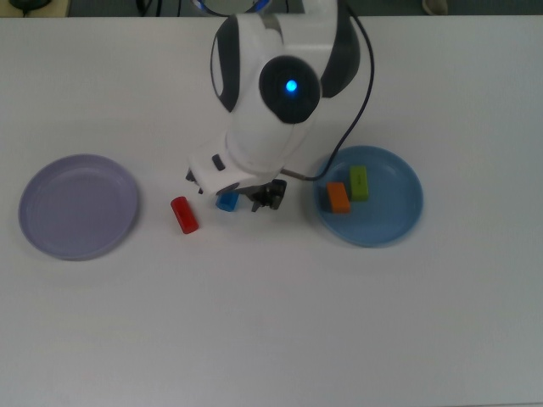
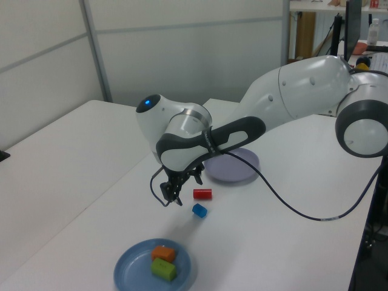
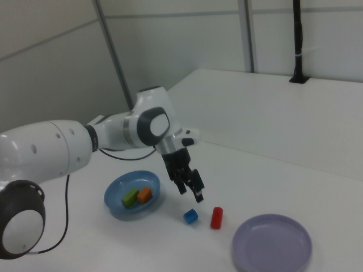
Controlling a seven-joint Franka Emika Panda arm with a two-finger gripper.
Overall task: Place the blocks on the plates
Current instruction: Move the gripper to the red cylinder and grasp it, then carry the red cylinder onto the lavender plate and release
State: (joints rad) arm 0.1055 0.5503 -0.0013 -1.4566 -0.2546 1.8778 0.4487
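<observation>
The end effector (image 3: 190, 187) is hanging open and holding nothing, just above the blue block (image 3: 190, 216), likely getting ready to grab the red one. The red block (image 3: 216, 217) is lying beside it on the tabletop (image 3: 351, 226). The orange block (image 1: 338, 197) and green block (image 1: 360, 183) are already sitting on the blue plate (image 1: 399, 220); the purple plate (image 1: 51, 220), far on the top view's left, is waiting.

I see a white table (image 1: 271, 339) carrying the lavender plate (image 1: 79, 206), the blue plate (image 1: 371, 197), the red block (image 1: 184, 214) and the blue block (image 1: 226, 202). The blue block lies just below the fingers (image 3: 191, 185); the red one sits beside it, toward the lavender plate.
</observation>
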